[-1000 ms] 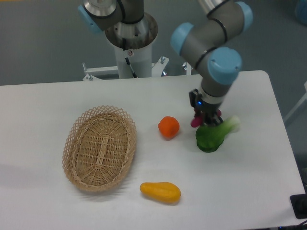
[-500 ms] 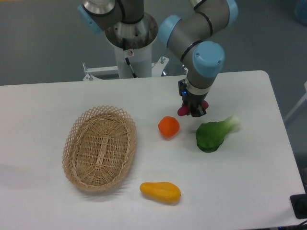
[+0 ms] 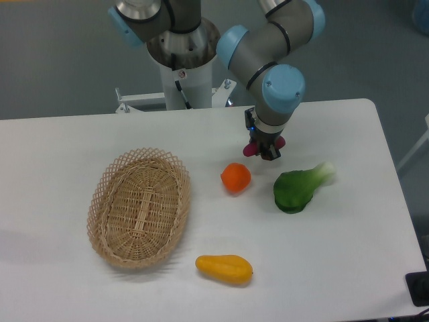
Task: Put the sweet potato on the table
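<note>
Clamping the small reddish-purple sweet potato [image 3: 257, 147], the pincer [image 3: 263, 151] hangs above the white surface [image 3: 60, 147] near its far edge. Dropped from there, I'd guess it comes to rest just behind the round orange fruit [image 3: 236, 177].

sweet potato [image 3: 251, 149]: reddish-purple | table [image 3: 60, 154]: white | basket [image 3: 139, 206]: tan woven lattice | round fruit [image 3: 236, 177]: orange | oblong fruit [image 3: 224, 268]: yellow-orange | vegetable [image 3: 299, 187]: green, pale stem
</note>
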